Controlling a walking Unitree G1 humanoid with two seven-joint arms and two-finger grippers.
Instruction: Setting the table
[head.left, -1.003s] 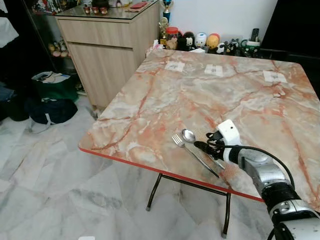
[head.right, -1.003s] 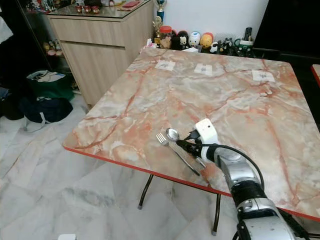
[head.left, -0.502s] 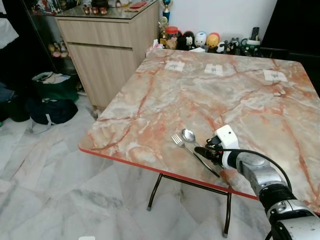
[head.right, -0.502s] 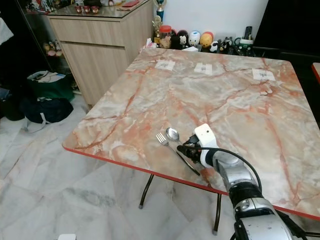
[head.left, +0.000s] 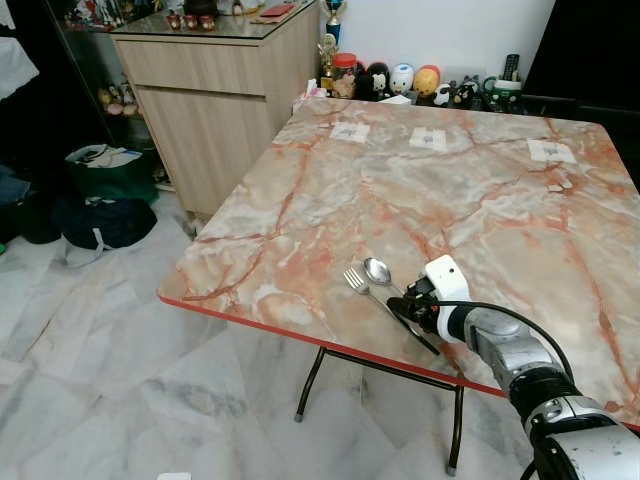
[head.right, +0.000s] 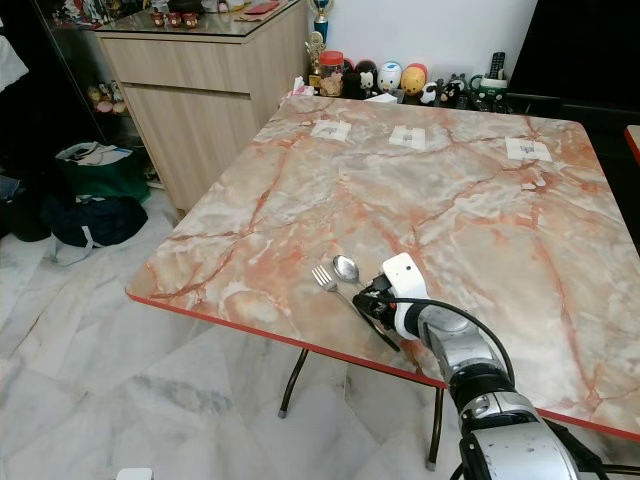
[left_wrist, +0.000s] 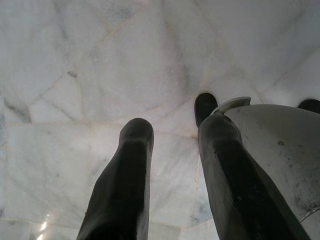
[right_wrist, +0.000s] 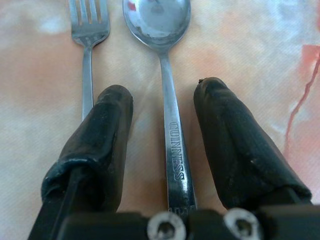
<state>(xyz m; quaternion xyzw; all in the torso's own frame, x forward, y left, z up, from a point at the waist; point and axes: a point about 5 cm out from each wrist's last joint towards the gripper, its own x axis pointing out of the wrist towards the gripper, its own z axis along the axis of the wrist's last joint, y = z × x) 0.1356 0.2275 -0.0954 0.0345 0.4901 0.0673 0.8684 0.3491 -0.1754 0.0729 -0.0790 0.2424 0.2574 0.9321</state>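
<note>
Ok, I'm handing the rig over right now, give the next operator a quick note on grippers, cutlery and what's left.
Right gripper: open, low over the marble table near its front edge, fingers either side of the spoon handle, not closed on it.
Left gripper: open, hanging idle over the floor, holding nothing.
Cutlery: fork and spoon lie side by side flat on the table, fork on the robot's left of the spoon, heads pointing away from the robot.
Done: fork and spoon are laid down.
Left: decide whether the spoon needs regripping or straightening; otherwise back the right arm off. No plates or cups are on the table yet.
</note>
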